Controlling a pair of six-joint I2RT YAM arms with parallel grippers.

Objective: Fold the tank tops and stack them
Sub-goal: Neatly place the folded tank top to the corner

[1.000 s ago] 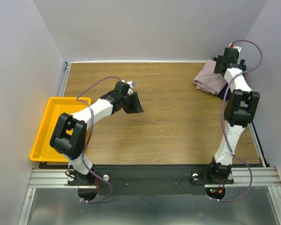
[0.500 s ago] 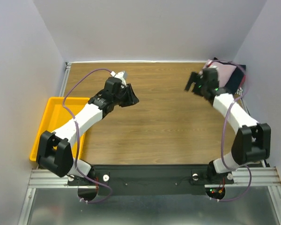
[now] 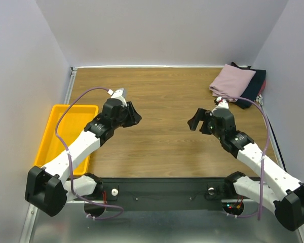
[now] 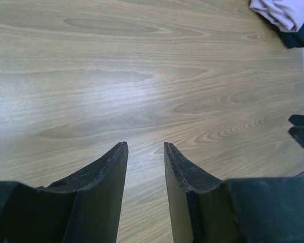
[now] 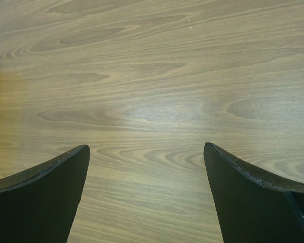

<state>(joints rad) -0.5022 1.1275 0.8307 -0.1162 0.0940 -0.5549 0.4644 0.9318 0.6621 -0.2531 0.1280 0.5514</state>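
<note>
We have drawn both arms back toward their bases, seemingly because the stack is done: the pink tank top (image 3: 232, 81) lies folded atop the navy tank tops (image 3: 254, 86) in the far-right corner. The right gripper (image 3: 196, 121) is spread wide, the left gripper (image 3: 133, 115) narrowly parted, both empty.

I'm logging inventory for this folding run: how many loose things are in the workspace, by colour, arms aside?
Pink tank top: 1
Dark navy tank top: 1 visible, under the pink one; whether more lie there cannot be told
Yellow tray: 1
Red cloth: 1, partly visible at the stack's right edge
Total: at least 4
</note>
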